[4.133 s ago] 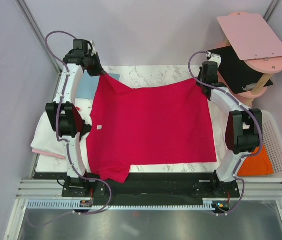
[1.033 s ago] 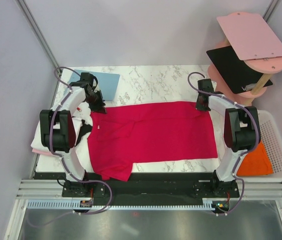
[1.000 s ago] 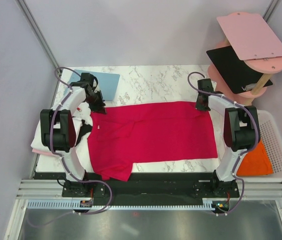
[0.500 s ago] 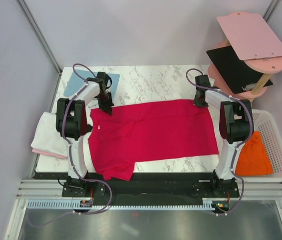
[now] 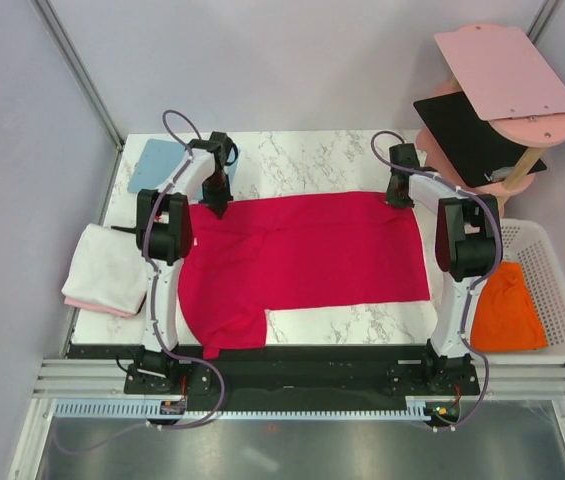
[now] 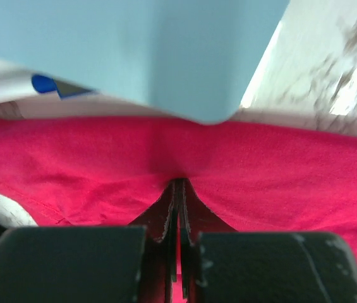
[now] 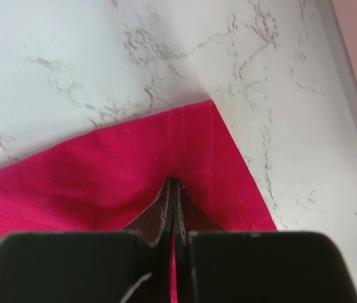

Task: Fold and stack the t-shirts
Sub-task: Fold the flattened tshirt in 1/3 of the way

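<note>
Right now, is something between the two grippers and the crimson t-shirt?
Nothing visible. The left gripper and the right gripper are each shut directly on the crimson t-shirt, along its far edge.

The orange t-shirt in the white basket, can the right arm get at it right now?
Probably not yet: the right gripper is shut on the far corner of the red t-shirt and must let go first. Otherwise the way looks free: the orange t-shirt lies uncovered in the open basket beside that arm.
</note>
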Robot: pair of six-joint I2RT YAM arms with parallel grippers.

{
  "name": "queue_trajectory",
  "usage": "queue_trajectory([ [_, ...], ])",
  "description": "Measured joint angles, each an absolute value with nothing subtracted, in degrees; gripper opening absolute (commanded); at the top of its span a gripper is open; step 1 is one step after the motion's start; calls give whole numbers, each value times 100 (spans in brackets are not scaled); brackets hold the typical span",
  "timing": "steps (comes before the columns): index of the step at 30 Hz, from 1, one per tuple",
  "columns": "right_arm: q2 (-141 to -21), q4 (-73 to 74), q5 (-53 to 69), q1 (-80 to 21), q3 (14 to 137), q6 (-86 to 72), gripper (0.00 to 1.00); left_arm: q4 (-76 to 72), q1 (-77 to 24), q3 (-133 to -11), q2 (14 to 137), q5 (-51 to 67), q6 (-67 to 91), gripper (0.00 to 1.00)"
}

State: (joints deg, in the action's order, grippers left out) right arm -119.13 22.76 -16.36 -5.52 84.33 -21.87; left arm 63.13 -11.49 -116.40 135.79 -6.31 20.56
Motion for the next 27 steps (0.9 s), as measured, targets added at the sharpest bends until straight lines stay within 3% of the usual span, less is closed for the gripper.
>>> queue_trajectory([
  [10,-12516,2283,-1614,-550,9286,-2171,0,6849,-1094,-13620,14663,-849,2053,2],
  [14,-12759,2244,-1577,-550,9651,-2163,1,6792,-1055,-13668,14682,-845,2053,2],
  [19,-12639,2106,-1472,-548,9485,-2123,13,6375,-1061,-13157,14374,-897,2040,2],
  [22,-12134,2139,-1291,-543,8949,-2117,42,5876,-1116,-12151,13714,-956,2023,12],
  [24,-11668,2191,-1175,-545,8615,-2108,59,5675,-1177,-11452,13047,-1011,2005,28],
  [25,-11369,2209,-1103,-545,8451,-2099,61,5594,-1225,-11179,12698,-1041,1986,36],
  [26,-11050,2193,-1024,-545,8289,-2106,68,5520,-1282,-10949,12339,-1057,1966,54],
  [27,-10711,2180,-963,-545,8121,-2108,75,5441,-1356,-10755,11959,-1066,1946,61],
])
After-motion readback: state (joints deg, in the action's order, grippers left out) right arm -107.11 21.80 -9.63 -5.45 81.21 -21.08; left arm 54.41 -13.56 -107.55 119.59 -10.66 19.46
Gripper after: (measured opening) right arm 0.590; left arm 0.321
